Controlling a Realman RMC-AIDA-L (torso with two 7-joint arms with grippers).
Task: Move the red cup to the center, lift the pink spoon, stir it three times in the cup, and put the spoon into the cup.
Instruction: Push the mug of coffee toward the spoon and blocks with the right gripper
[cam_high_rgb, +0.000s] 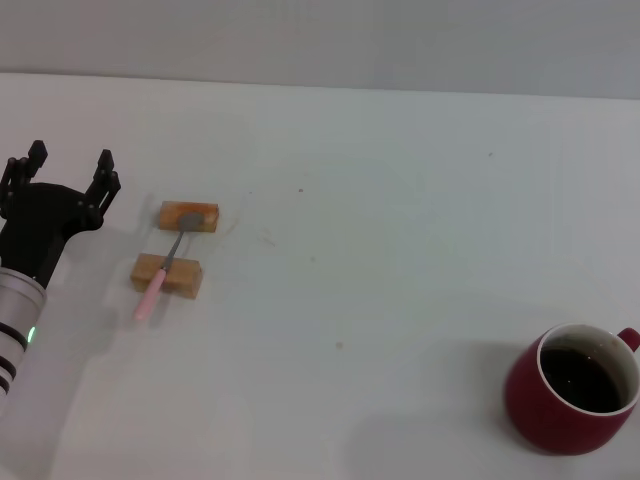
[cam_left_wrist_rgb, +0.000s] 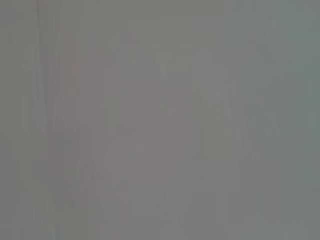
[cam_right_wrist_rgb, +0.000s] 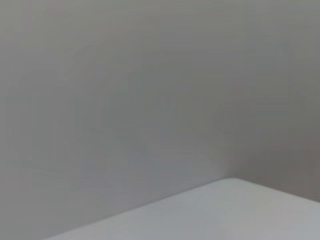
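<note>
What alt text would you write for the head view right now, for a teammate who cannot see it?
A white table seen from above: a red cup of dark liquid stands near the right front edge, far from a pink spoon lying across two small wooden blocks on the left. The left gripper hovers open just left of the blocks; the right arm is out of view.

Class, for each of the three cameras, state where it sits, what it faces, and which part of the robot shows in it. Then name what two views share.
Head view: from the robot's head, looking down on the white table; shows the red cup, the pink spoon lying across two wooden blocks, and the left gripper, open.
Left wrist view: only a blank grey surface; no robot part.
Right wrist view: a grey wall and a table corner; no robot part.
Shared: head and right wrist views both show the table.
</note>
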